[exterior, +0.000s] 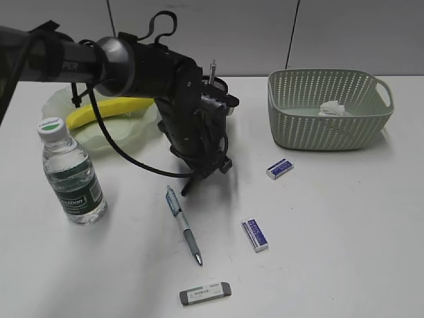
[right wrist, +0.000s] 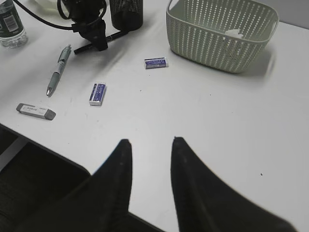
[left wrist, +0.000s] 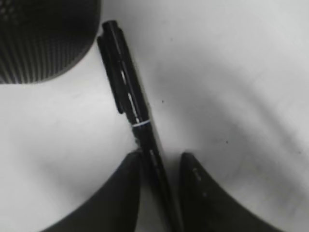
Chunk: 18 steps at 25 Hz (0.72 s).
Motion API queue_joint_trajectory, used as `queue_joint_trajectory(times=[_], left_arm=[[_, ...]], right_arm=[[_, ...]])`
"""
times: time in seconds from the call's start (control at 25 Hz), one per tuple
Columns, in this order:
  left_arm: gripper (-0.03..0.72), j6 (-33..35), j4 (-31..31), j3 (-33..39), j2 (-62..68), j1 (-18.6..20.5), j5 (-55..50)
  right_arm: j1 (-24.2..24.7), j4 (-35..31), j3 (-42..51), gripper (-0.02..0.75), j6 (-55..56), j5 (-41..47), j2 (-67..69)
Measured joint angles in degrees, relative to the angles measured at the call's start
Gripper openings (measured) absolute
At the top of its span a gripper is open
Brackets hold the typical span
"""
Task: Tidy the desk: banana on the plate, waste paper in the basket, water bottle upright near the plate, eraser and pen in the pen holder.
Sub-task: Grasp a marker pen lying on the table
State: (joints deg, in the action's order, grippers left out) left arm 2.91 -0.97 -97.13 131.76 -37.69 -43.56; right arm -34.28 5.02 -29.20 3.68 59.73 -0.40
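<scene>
Spreading plain and white beneath grey wall panels (exterior: 199, 33), the flat desk (exterior: 344, 232) carries a slim black pen (left wrist: 128, 92) clamped in the left gripper (left wrist: 161, 186); at 5 o'clock, the right gripper (right wrist: 148, 159) hangs apart.

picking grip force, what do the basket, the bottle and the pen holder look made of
Basket: likely matte sage-green moulded plastic, with perforated woven-look walls. Water bottle: clear, glossy thin plastic; water shows through. Pen holder: black fine mesh, probably metal; the left wrist view shows its grid.

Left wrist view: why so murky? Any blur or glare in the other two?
Left wrist view: close and soft, dim, nearly colourless; black pen between the left gripper fingers, edges fuzzy. Exterior view: even light, sharp, soft shadows. Right wrist view: sharp desk, right gripper silhouetted dark.
</scene>
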Motion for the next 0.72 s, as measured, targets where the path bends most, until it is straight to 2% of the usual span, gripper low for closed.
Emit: queue_joint_trajectory(times=[0.12, 0.16, 0.44, 0.72], left_arm=[[0.099, 0.00, -0.35, -0.05, 0.00, -0.76, 0.00], [0.068, 0.00, -0.66, -0.05, 0.00, -1.17, 0.00], [0.065, 0.00, -0.24, 0.01, -1.08, -4.88, 1.04], [0.065, -1.40, 0.00, 0.01, -11.65, -4.36, 5.24]], right_arm=[[0.00, 0.00, 0.00, 0.237, 0.00, 0.00, 0.00], [0.00, 0.00, 0.00, 0.237, 0.00, 0.00, 0.00], [0.00, 0.00, 0.00, 0.237, 0.00, 0.00, 0.00], [0.00, 0.00, 0.00, 0.237, 0.00, -0.04, 0.00]])
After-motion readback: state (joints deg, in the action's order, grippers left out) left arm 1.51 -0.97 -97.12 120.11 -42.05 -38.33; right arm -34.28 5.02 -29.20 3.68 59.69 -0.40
